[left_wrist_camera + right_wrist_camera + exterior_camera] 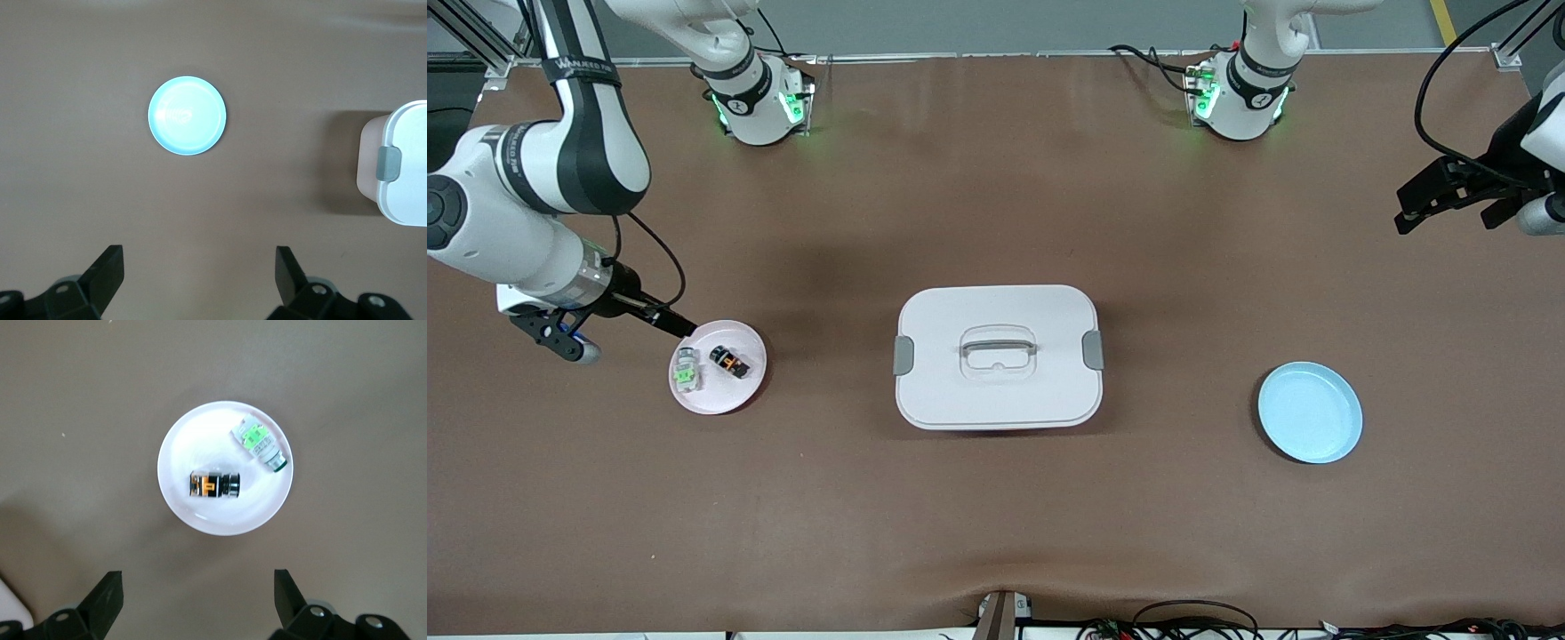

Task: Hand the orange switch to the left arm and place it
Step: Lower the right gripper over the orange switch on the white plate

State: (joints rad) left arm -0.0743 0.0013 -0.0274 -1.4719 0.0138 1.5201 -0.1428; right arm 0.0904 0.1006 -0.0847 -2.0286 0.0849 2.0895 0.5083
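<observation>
The orange switch (729, 361) (213, 485), small and black with an orange centre, lies on its side in a pale pink plate (738, 391) (200, 440) toward the right arm's end of the table. My right gripper (636, 340) (197, 577) hangs open beside and above that plate, holding nothing. The box (960, 400) (407, 167), white with grey latches and a recessed handle, stands shut in the middle of the table. My left gripper (1440, 209) (198, 257) hovers open and empty over the table's edge at the left arm's end.
A clear switch with a green centre (686, 371) (260, 445) lies in the same pink plate, beside the orange one. A light blue plate (1310, 412) (187, 115) sits bare between the box and the left arm's end. Cables run along the table's front edge.
</observation>
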